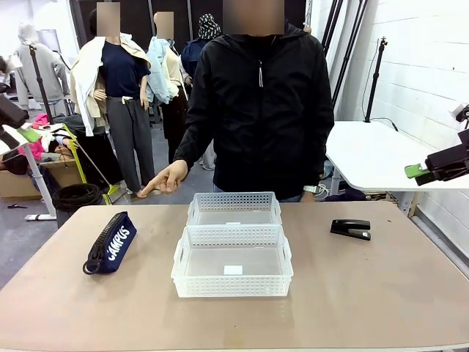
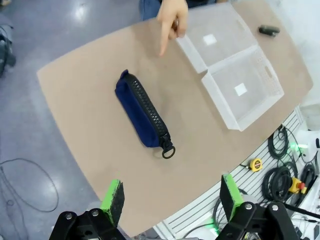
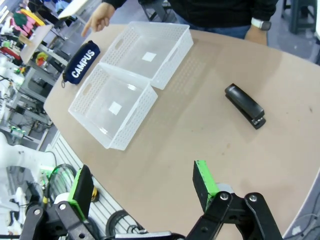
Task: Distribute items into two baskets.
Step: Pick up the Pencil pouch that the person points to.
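Two white baskets sit end to end and touching at the middle of the worktop [image 1: 381, 293], the near basket [image 1: 231, 286] and the far basket [image 1: 234, 199] both holding nothing but a small label each. The navy "CAMPUS" pouch [image 1: 110, 243] lies on the bare surface well to the robot's left of them, and the black stapler [image 1: 350, 229] lies to their right, level with the far basket. A person at the far side lowers a hand [image 1: 167, 178], index finger extended, toward the table's far edge between the pouch and the far basket. The left pincer [image 2: 172, 195] hangs high, off to the left of the pouch, jaws spread wide and holding nothing; the right pincer [image 3: 142, 180], equally wide and empty, hangs above the near right of the worktop with the stapler beyond it. The sorting appears not yet begun. The likely opening move is a descent by the left arm onto the pouch, jaws set across its narrow width so the soft fabric bunches rather than slips, with the stapler left to the right arm.
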